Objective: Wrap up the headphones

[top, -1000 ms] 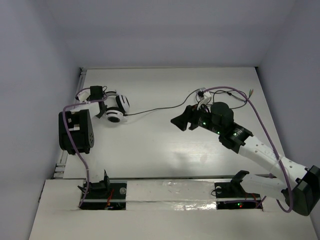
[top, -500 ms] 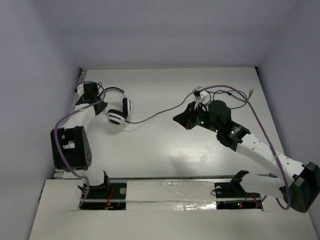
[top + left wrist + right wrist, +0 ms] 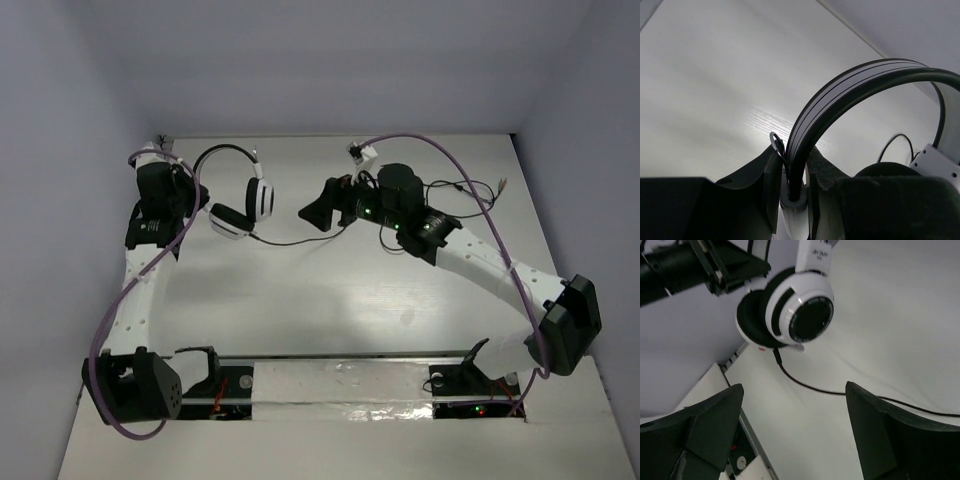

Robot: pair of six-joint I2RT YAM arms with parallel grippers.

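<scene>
While the left claw [image 3: 795, 192] pinches the headband of the headphones [image 3: 238, 195] between its closed fingers [image 3: 771, 182], the headset hangs off the counter [image 3: 330, 300] at the far left, its band arching up and its two earcups dangling below. In the left wrist view the band rises as a dark ribbed arc out of the narrow gap between the two pads, with thin wires running beside it at the grip.

From above, one earcup faces right and the other sits lower, toward the near side. A thin black cable [image 3: 290, 240] leaves the lower cup, sags onto the counter and runs right beneath the right arm; its far end lies loose at the far right [image 3: 485, 190].

The right claw [image 3: 318, 212] stands wide open and empty, just to the right of the headphones and apart from them, pointing left toward the cups. Its wrist view shows the white, black-ringed earcup [image 3: 800, 312] straight ahead, the cable [image 3: 810, 386] trailing down and across between the two spread fingers [image 3: 710, 422], neither of which touches it.

Purple robot cables [image 3: 520, 250] loop along both arms.
</scene>
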